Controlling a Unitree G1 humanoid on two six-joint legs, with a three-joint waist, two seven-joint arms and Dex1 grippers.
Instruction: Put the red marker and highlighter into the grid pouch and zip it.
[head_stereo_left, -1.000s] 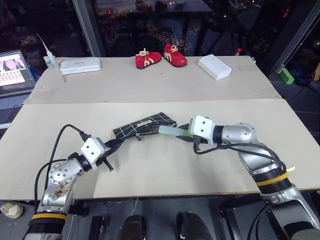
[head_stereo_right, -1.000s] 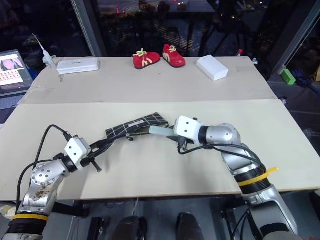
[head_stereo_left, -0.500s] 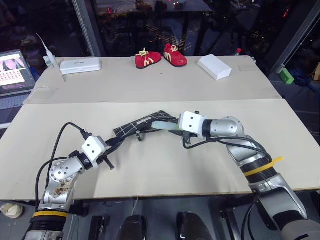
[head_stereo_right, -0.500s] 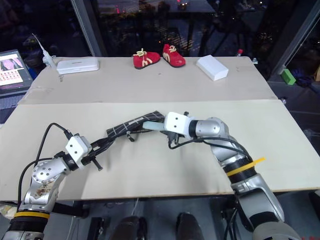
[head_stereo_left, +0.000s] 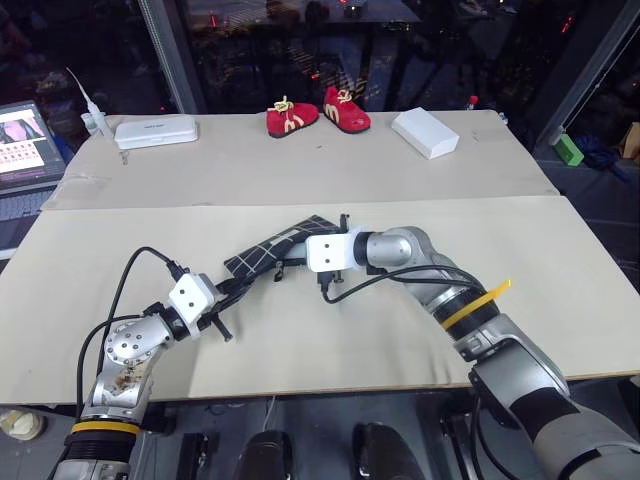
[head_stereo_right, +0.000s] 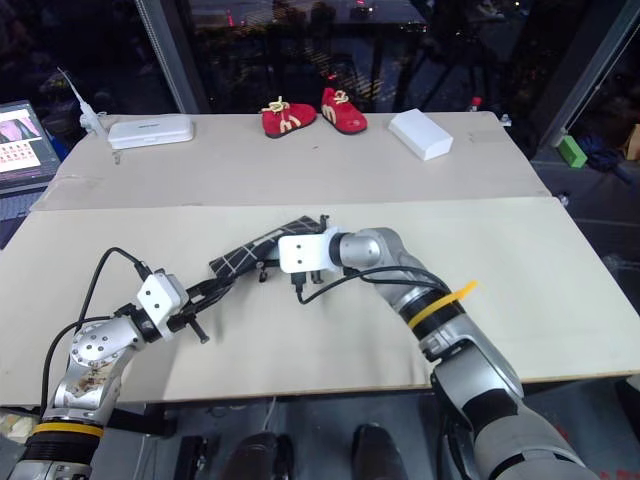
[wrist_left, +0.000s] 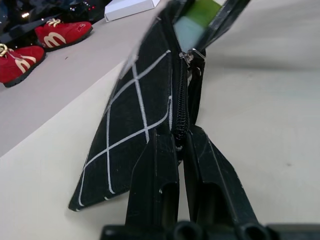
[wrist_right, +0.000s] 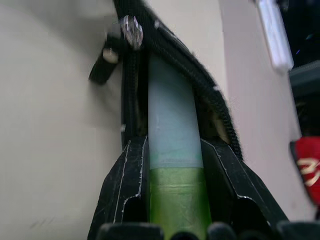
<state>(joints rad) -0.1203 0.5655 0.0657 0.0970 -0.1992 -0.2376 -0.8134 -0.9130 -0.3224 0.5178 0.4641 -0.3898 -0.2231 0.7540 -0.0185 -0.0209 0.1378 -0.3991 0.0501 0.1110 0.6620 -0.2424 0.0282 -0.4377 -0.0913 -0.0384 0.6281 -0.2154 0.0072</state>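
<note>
The grid pouch (head_stereo_left: 268, 254) lies on the near table, black with white lines, its mouth unzipped toward my right arm. My left gripper (wrist_left: 179, 135) is shut on the pouch's zipper edge at its near end. My right gripper (wrist_right: 172, 145) is shut on the highlighter (wrist_right: 173, 115), whose pale cap end sits inside the pouch's open mouth while its green body stays between the fingers. The zipper slider (wrist_right: 131, 27) and the pull cord (wrist_right: 104, 66) hang beside the mouth. From above, the right gripper (head_stereo_left: 301, 243) meets the pouch's right end. The red marker is hidden.
At the back of the far table stand a pair of red baby shoes (head_stereo_left: 318, 112), a white box (head_stereo_left: 426, 132) and a flat white case (head_stereo_left: 157, 130). A laptop (head_stereo_left: 20, 145) sits at the far left. A green block (head_stereo_left: 571, 150) lies beyond the table's right edge.
My right gripper has carried the highlighter leftward and rolled, bringing its pale end into the pouch's mouth. The left gripper has held the pouch in place.
</note>
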